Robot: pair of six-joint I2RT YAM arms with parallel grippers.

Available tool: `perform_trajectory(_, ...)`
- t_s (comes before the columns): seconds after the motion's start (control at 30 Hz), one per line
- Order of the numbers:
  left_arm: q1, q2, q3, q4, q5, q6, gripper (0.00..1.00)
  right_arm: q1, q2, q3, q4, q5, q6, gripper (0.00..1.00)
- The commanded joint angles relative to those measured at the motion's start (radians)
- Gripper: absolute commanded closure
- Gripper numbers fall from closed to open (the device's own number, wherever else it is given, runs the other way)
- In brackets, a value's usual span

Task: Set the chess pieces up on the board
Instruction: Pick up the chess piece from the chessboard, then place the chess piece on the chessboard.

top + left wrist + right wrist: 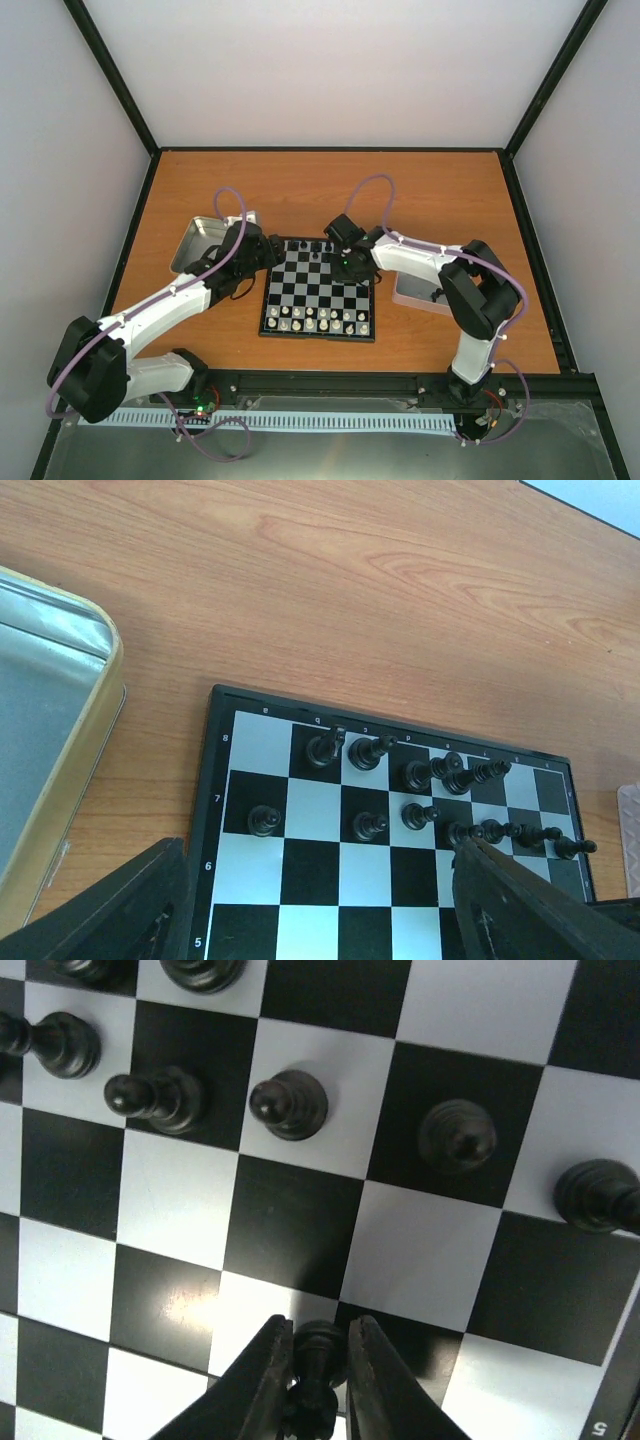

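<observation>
The board (318, 292) lies in the middle of the table. Whitish pieces (318, 320) fill its two near rows and black pieces (318, 246) stand along the far rows. My right gripper (350, 264) hovers over the board's far right part. In the right wrist view it (320, 1338) is shut on a small black piece (318, 1360) just above the squares, with black pawns (288, 1103) standing ahead. My left gripper (262, 250) is at the board's far left corner. In the left wrist view it (320, 910) is wide open and empty over the board (330, 880), with black pieces (368, 752) ahead.
A shallow metal tray (198, 242) lies left of the board; its rim shows in the left wrist view (100, 730). A second tray (412, 296) lies right of the board, partly under the right arm. Bare wooden table lies beyond the board.
</observation>
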Motion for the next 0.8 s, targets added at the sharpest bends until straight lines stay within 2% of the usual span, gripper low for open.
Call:
perform_trajectory(0.0,0.006,-0.004,0.004,0.010,0.005,-0.003,0.27,0.013,0.015,0.049,-0.028,0.087,-0.008,0.89)
perform_trajectory(0.03,0.006,-0.004,0.004,0.011,0.003,-0.001,0.27,0.012,0.014,0.053,-0.031,0.097,-0.005,0.93)
perform_trajectory(0.13,0.006,-0.007,0.001,0.011,-0.003,0.004,0.27,0.011,-0.012,0.059,-0.027,0.107,-0.005,0.96)
perform_trajectory(0.27,0.008,-0.010,0.001,0.007,-0.006,0.004,0.27,-0.001,-0.077,0.068,-0.025,0.127,-0.003,0.97)
perform_trajectory(0.47,0.008,-0.016,-0.001,0.005,-0.009,0.004,0.27,-0.094,-0.173,0.059,-0.008,0.167,0.000,0.94)
perform_trajectory(0.63,0.008,-0.014,0.002,0.002,-0.009,0.005,0.27,-0.182,-0.125,0.079,0.004,0.142,-0.048,0.93)
perform_trajectory(0.77,0.008,-0.014,0.002,-0.002,-0.011,0.003,0.26,-0.200,-0.052,0.112,0.017,0.136,-0.081,0.93)
